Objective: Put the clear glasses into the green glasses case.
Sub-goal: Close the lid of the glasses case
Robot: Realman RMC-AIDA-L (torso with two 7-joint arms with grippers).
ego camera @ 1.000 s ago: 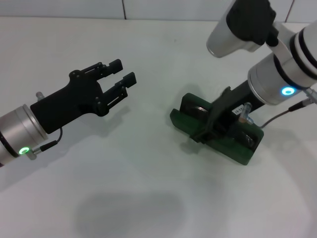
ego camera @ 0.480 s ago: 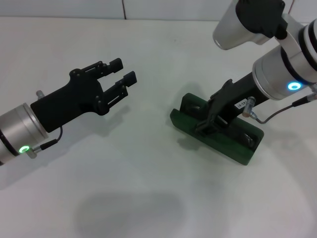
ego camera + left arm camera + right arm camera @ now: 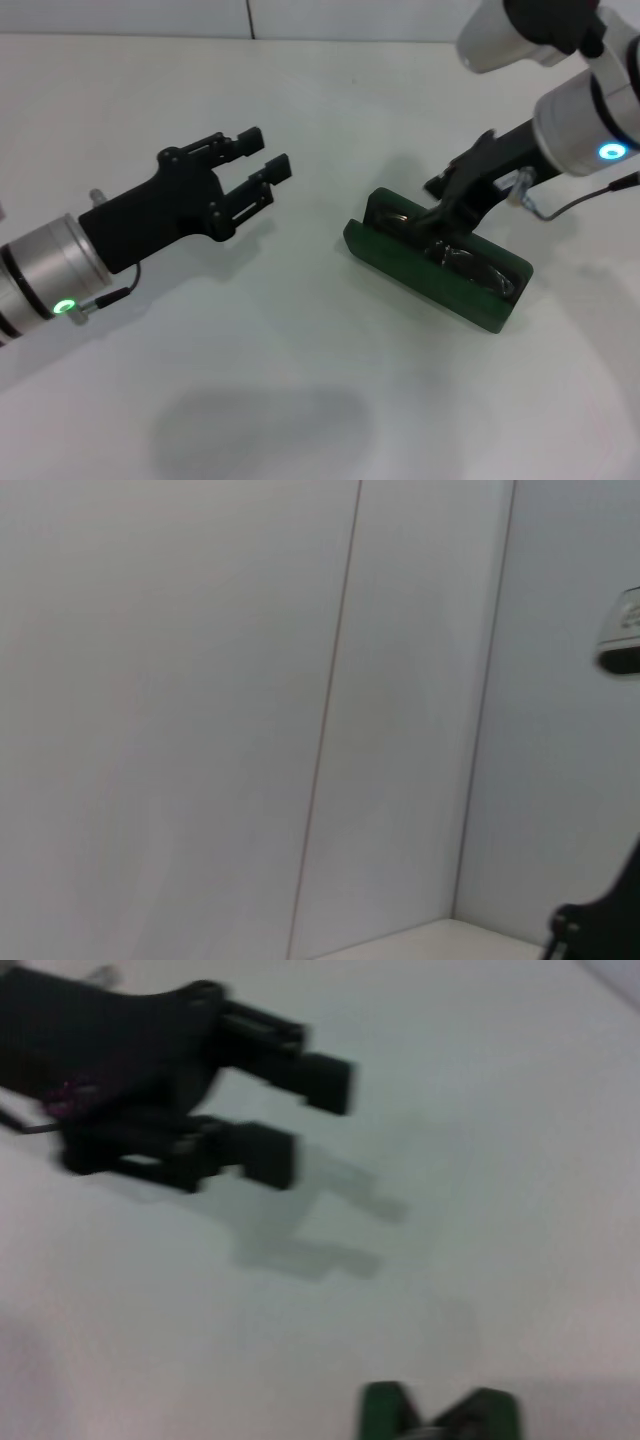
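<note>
1. The right gripper (image 3: pixel 440 205) has lifted back off the green glasses case (image 3: pixel 400 255); its fingers' spread I cannot tell.
2. The clear glasses (image 3: pixel 470 268) lie inside the case, just below that gripper.
3. The left gripper (image 3: pixel 262 160) hovers well apart, fingers spread.

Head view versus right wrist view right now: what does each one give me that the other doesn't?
Only the head view shows the right claw at the far edge of the green glasses case, and the clear glasses lying inside the case. Only the right wrist view shows the left claw's fingers from the other side, with their shadow on the table. Both show the left claw open in the air, the table and part of the case.
</note>
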